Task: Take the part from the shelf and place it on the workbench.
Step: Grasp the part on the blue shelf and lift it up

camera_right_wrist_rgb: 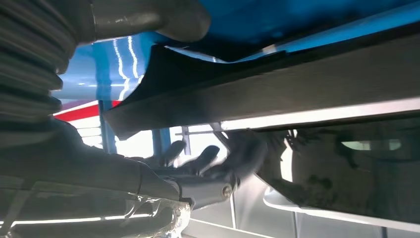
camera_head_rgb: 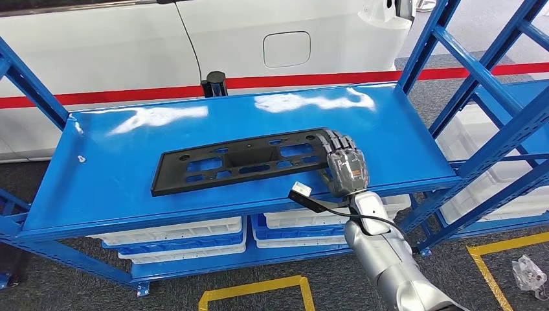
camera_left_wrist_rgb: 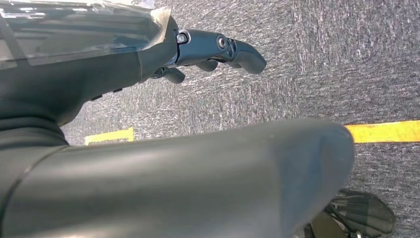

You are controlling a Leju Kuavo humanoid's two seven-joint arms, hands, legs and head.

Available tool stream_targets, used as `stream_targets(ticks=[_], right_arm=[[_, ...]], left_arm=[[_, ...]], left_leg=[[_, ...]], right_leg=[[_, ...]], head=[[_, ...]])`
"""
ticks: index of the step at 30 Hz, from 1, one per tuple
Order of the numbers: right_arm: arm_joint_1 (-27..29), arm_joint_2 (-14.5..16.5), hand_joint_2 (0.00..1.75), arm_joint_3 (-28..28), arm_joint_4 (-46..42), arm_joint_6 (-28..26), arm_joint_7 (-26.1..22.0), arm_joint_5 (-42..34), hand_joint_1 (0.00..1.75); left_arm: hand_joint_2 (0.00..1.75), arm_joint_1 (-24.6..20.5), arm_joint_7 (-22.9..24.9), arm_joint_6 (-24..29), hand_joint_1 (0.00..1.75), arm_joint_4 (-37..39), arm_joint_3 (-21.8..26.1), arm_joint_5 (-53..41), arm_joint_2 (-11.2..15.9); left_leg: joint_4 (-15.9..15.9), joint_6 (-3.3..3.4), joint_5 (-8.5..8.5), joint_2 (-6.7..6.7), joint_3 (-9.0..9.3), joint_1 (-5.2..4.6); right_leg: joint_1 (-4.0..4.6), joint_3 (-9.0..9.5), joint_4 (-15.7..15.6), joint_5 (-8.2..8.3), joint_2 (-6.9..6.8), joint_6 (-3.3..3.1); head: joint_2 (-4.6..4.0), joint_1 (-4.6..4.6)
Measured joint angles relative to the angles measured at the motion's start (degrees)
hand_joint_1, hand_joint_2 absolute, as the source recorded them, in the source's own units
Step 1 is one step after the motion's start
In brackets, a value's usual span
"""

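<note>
A long black plastic part [camera_head_rgb: 243, 160] with several cut-outs is held in my right hand, its right end raised off the blue shelf top [camera_head_rgb: 129, 188]. My right hand [camera_head_rgb: 343, 165] is at the part's right end, its fingers arched over the top of it. In the right wrist view the part's edge [camera_right_wrist_rgb: 277, 94] runs between the thumb [camera_right_wrist_rgb: 148, 20] and the dark fingers [camera_right_wrist_rgb: 203, 161]. My left hand [camera_left_wrist_rgb: 218, 49] hangs over grey carpet with its fingers stretched out, holding nothing.
Blue shelf uprights [camera_head_rgb: 472, 84] rise at the right and one [camera_head_rgb: 29, 84] at the left. White bins [camera_head_rgb: 175, 233] sit on the lower shelf. A white car [camera_head_rgb: 285, 39] stands behind a red line. Yellow tape [camera_head_rgb: 259, 288] marks the carpet.
</note>
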Motion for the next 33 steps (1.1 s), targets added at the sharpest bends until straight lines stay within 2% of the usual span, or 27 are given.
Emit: stream_targets(ticks=[8,25,29,33], right_arm=[[-0.09,0.65,1.75,-4.02,0.26,-0.29,-0.98,1.97,1.75],[-0.34,1.29,1.75,-6.51,0.20,-0.58,-2.50,3.38,1.75],[-0.14,1.40,1.75,-7.09,-0.13,-0.58,-2.83,3.60,1.75],[0.36,1.54,1.75,-8.22,-0.91,-0.58,-3.32,3.91,1.75]], left_arm=[[0.00,0.00,-0.20,-0.51,0.00,0.18,0.00,0.00,-0.05],[0.00,-0.01,-1.42,-0.58,0.00,0.18,0.00,0.46,-0.12],[1.75,0.00,-1.74,-0.63,0.00,0.18,0.01,0.49,-0.12],[1.75,0.00,-2.34,-0.67,0.00,0.18,0.02,0.52,-0.12]], left_leg=[[0.00,0.01,-0.07,0.00,0.00,0.02],[0.00,-0.02,-0.10,-0.01,0.01,0.01],[0.00,-0.02,-0.10,-0.02,0.01,0.01],[0.00,-0.02,-0.10,-0.03,0.01,0.01]], right_leg=[[0.00,-0.01,0.00,-0.04,0.00,-0.03],[0.00,0.03,0.00,-0.11,-0.04,-0.03],[0.00,0.03,0.00,-0.11,-0.05,-0.03],[0.00,0.02,0.00,-0.11,-0.06,-0.03]], head=[[0.00,-0.01],[0.00,-0.01],[0.00,-0.01],[0.00,-0.01]])
